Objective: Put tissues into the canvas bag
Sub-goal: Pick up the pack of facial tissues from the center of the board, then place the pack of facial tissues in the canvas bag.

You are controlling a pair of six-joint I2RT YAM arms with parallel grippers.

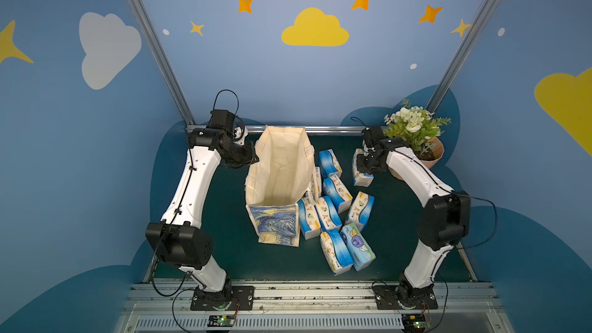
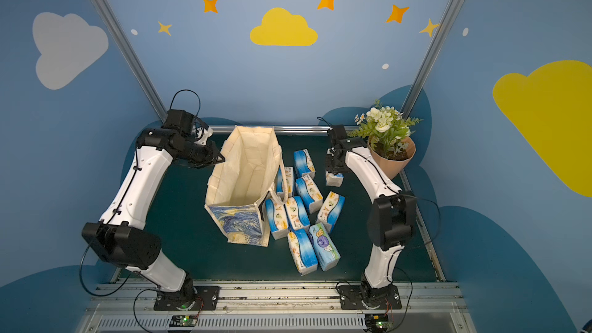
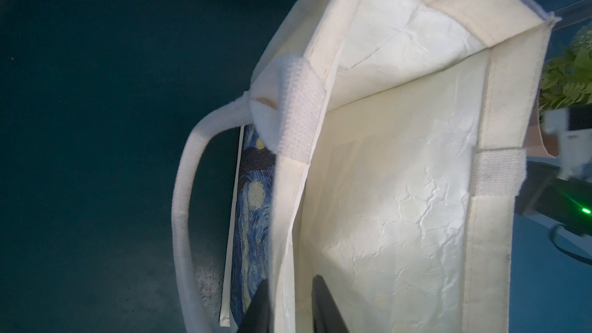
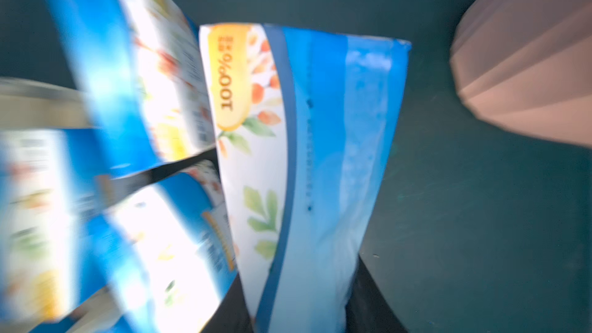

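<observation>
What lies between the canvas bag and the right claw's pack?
Between canvas bag and held pack: loose tissue packs on the green mat, in both top views.

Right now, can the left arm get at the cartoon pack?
Probably not. The left pincer straddles a wall of the bag, and the upright bag stands between that arm and the cartoon pack, which lies on its far side among other packs.

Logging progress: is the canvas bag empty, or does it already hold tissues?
Empty, as far as shown: the canvas bag stands open with only bare cream lining inside in both top views.
</observation>
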